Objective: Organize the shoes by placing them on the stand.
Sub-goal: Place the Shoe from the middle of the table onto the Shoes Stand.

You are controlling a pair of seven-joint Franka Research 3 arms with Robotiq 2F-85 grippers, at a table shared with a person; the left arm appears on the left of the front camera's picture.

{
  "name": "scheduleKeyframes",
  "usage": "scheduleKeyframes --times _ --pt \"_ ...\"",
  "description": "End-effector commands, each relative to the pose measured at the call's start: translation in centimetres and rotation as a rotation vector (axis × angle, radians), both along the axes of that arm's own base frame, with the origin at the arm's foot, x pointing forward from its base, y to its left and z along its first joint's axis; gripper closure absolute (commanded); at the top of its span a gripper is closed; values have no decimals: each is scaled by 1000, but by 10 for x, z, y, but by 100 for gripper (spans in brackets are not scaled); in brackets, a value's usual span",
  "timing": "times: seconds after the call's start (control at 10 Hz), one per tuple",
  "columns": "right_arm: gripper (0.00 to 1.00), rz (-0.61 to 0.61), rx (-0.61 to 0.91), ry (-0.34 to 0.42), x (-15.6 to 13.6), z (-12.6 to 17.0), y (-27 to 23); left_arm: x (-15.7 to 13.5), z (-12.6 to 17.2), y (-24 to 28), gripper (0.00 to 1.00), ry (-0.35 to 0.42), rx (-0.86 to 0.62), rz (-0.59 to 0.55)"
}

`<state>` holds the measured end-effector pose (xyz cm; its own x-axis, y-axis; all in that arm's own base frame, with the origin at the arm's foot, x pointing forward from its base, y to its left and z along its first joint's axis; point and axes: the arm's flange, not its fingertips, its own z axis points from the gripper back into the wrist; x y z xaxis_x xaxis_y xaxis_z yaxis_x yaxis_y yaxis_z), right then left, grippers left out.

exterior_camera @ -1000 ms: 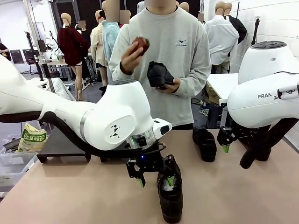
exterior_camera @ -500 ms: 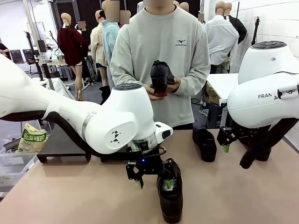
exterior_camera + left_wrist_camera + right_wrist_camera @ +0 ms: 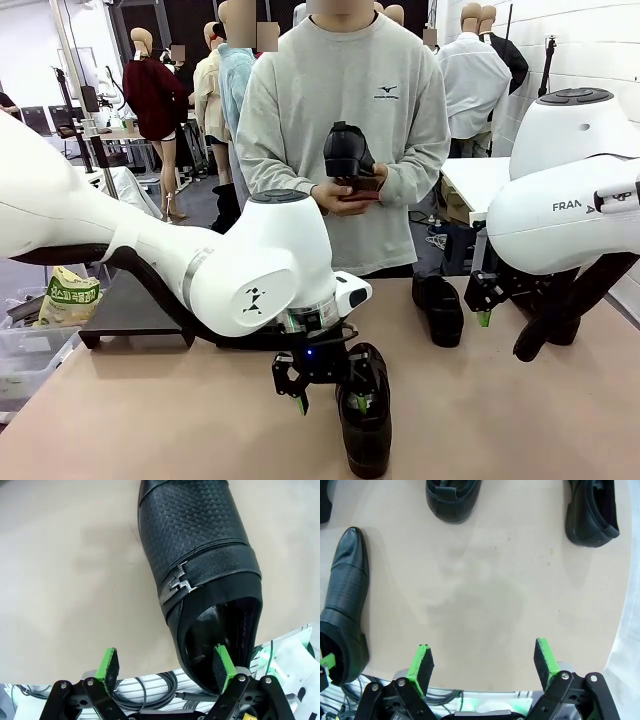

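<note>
The step in hand looks like the grasp on a first shoe. The left gripper (image 3: 331,402) hangs over the black textured-leather shoe with a metal-buckled strap (image 3: 200,555). That shoe lies on the beige table (image 3: 150,420) at about 6 o'clock in the front view, toe away from the robot's side. The gripper's fingers are spread wide and grasp nothing yet. One green pad sits inside the shoe's dark opening and the other hangs outside over bare table, so the shoe's side wall stands between them.

The next move, as I judge it, calls for clenching on that wall, lifting, and carrying the shoe toward 9 o'clock to the low black flat-topped stand (image 3: 120,310).

The right gripper (image 3: 483,661) is likewise released, with nothing between its pads. In its wrist view the second black leather shoe (image 3: 452,497) lies at 12 o'clock and the third black leather shoe (image 3: 592,512) at 1 o'clock, both on the table. The person's hands (image 3: 345,195) hold the fourth black shoe (image 3: 345,150) at 12 o'clock, above the table.

The visible part of the stand's top bears no shoe, though the left arm hides some of it. At 9 o'clock, the clear plastic bin (image 3: 30,350) holds a green and yellow bag (image 3: 70,297).
</note>
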<state>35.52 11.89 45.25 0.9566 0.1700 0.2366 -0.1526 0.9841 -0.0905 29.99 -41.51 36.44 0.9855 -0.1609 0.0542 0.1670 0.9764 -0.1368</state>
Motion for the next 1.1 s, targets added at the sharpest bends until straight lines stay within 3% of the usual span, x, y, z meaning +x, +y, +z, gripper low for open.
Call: scheduleKeyframes --times 0.0,0.3,0.4,1.0 --pt "0 -14 4 0 -1 -1 1 3 -8 -15 2 15 -16 12" --pt "0 -14 4 0 -1 -1 1 3 -21 -21 2 43 9 -6" --pt "0 -14 4 0 -1 -1 1 3 -26 -24 10 53 27 -14" --pt "0 -14 4 0 -1 -1 1 3 -30 -32 100 51 16 -24"
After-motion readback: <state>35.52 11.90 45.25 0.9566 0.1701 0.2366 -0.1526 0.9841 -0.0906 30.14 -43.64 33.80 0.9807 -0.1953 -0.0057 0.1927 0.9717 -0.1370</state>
